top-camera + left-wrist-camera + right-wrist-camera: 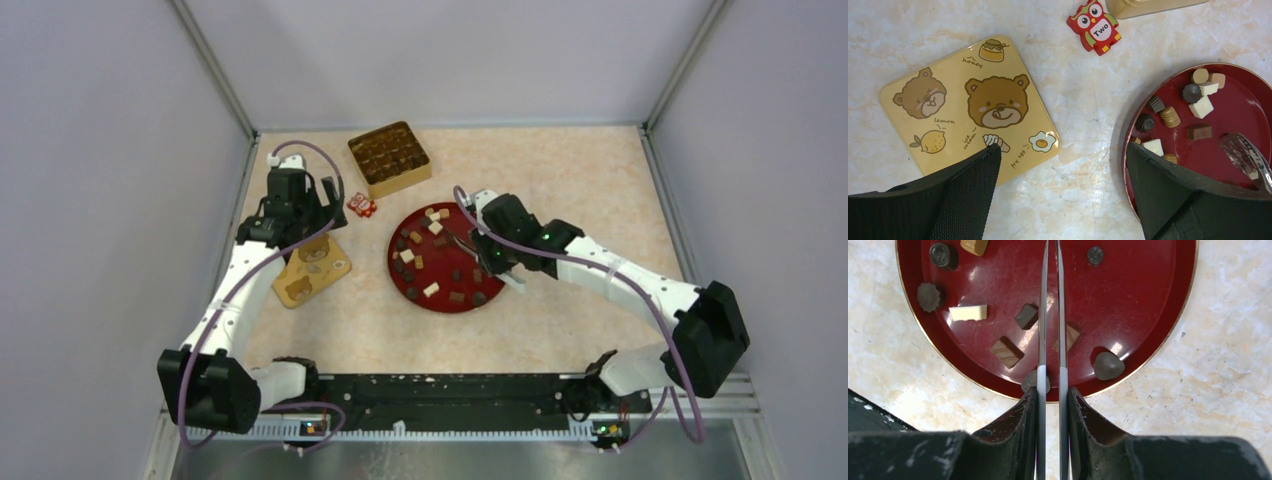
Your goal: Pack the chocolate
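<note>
Several chocolate pieces (pixel 436 228), dark brown lumps and tan or white cubes, lie on a red round plate (pixel 395 262). They also show in the left wrist view (pixel 1201 106) and the right wrist view (pixel 968 313). My right gripper (pixel 484 258) (pixel 1051 390) sits over the plate's right edge, shut on metal tongs (pixel 1042 315) that reach over the plate. The tongs' arms are close together and their tip shows in the left wrist view (pixel 1245 154). My left gripper (pixel 322 203) (pixel 1062 150) is open and empty above the table near the lid's back edge.
A gold box (pixel 389 157) with dark compartments stands at the back. A bear-printed tan lid (pixel 312 268) (pixel 973 107) lies left of the plate. A small red-and-white owl item lies between the box and the lid. Walls close in the table.
</note>
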Controlling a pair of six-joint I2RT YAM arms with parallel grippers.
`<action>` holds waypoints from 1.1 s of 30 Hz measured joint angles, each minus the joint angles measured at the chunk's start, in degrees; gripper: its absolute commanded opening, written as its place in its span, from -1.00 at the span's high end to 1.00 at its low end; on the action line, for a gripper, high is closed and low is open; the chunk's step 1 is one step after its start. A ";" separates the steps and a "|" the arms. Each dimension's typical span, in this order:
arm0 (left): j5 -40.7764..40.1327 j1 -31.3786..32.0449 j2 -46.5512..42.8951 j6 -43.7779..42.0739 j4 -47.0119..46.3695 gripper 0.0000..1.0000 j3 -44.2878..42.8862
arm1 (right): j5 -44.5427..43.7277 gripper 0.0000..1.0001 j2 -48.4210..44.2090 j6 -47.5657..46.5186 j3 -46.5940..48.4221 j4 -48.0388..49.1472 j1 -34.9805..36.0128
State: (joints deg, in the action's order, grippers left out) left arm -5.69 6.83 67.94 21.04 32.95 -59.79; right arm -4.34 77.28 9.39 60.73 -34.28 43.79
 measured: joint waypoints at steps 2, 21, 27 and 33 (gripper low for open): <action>0.02 0.00 0.00 0.00 0.00 -0.97 0.00 | 0.13 0.52 0.90 -0.26 0.00 0.20 0.37; 0.28 0.00 0.00 0.02 -0.02 -0.97 0.00 | -4.09 0.54 11.10 -0.31 1.64 7.45 0.72; 0.33 0.00 0.00 0.02 0.00 -0.97 0.00 | -3.30 0.54 9.84 -0.28 1.42 6.36 0.72; 0.76 0.00 0.04 0.04 -0.04 -0.97 0.00 | -0.55 0.55 4.44 -0.87 -0.33 4.04 1.11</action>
State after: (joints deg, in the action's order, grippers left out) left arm -4.93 6.83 67.99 21.08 32.91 -59.79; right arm -4.89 81.71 8.51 60.40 -30.24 44.91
